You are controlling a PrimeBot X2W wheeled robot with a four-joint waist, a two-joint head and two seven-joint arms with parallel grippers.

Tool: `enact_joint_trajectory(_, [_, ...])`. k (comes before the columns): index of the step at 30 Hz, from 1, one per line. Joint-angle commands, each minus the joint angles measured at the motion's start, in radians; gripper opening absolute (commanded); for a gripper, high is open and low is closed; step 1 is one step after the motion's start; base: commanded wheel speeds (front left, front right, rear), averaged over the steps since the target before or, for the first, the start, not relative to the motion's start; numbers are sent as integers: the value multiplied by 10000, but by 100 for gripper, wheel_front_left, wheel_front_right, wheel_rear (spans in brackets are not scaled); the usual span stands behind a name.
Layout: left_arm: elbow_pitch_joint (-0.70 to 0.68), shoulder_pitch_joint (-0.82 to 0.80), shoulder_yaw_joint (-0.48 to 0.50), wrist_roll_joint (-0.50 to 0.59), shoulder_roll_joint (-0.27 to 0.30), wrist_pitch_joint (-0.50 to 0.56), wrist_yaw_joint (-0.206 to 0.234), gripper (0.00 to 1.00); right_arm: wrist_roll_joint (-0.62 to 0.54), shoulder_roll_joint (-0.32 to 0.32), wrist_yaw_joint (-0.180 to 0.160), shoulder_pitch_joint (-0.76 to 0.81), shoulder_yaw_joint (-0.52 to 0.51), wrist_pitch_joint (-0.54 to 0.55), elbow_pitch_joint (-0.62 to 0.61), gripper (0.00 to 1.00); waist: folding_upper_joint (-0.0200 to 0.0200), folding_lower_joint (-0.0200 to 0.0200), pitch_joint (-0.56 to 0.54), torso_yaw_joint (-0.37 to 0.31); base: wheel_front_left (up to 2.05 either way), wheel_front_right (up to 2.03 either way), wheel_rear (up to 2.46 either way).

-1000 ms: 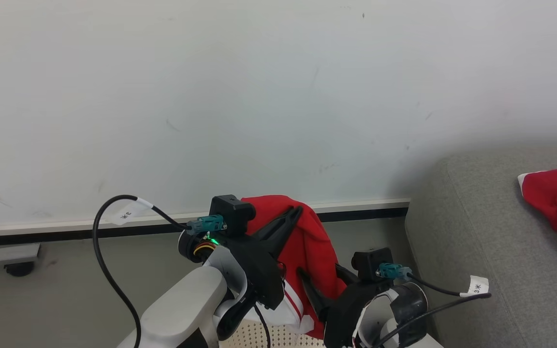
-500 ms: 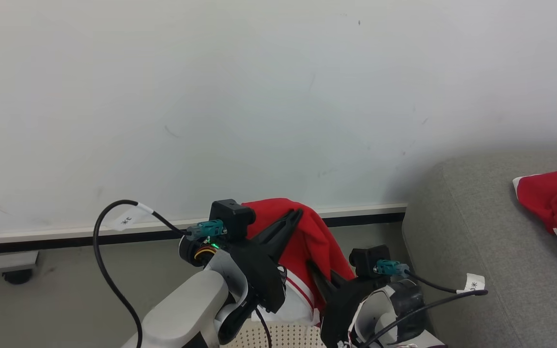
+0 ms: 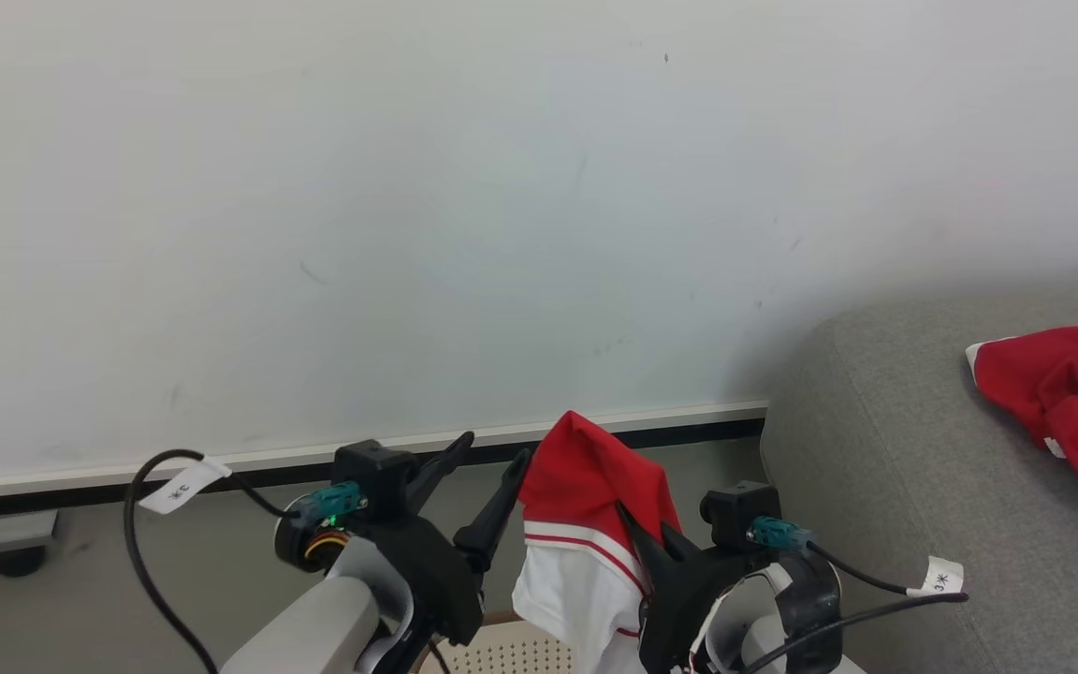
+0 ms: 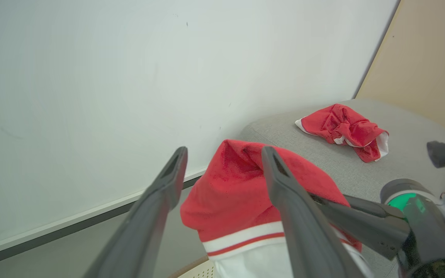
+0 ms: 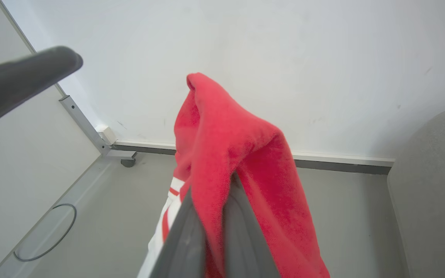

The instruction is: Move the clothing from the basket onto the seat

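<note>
Head view: white wall (image 3: 408,187), grey floor (image 3: 52,599), sofa (image 3: 876,487) at far right.
Left gripper (image 3: 497,447) jaws spread; right gripper (image 3: 634,526) pinches red garment (image 3: 586,468).

Moved: left gripper (image 3: 499,445), down and leftward from mid-frame to lower centre of the head view; fingers now parted and off the clothing (image 3: 586,468), formerly laid against its red top; nearer fingertip now just beside the fabric edge. Altered: clothing peak lower in frame; now carried by right gripper (image 3: 642,538) alone; more white panel and stripe trim exposed beneath the red. Shifted: whole head view, seat (image 3: 876,487) edge slightly further left; camera, not seat.
</note>
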Motion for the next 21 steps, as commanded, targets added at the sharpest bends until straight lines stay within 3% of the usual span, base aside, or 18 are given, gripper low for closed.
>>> enact_joint_trajectory(1, [-53, 263, 49, 41, 156, -120, 76, 100, -173, 15, -3, 156, -124, -88, -44, 0, 0, 0, -19, -24, 0, 0, 0])
enact_joint_trajectory(8, [-862, 1422, 715, 35, 1003, -401, 625, 100, -1452, -127, -3, 817, -1633, 34, -703, 0, 0, 0, 15, -160, 0, 0, 0])
enact_joint_trajectory(15, [-2177, 2832, 1426, 270, 1829, -457, 1228, 100, -2619, -322, -3, 2142, -3472, 808, -2735, 0, 0, 0, 142, -261, 0, 0, 0])
enact_joint_trajectory(21, [-3106, 3677, 1727, 538, 2244, -463, 1460, 100, -3320, -279, -1, 3304, -4712, 1625, -4615, 0, 0, 0, 273, -340, 0, 0, 0])
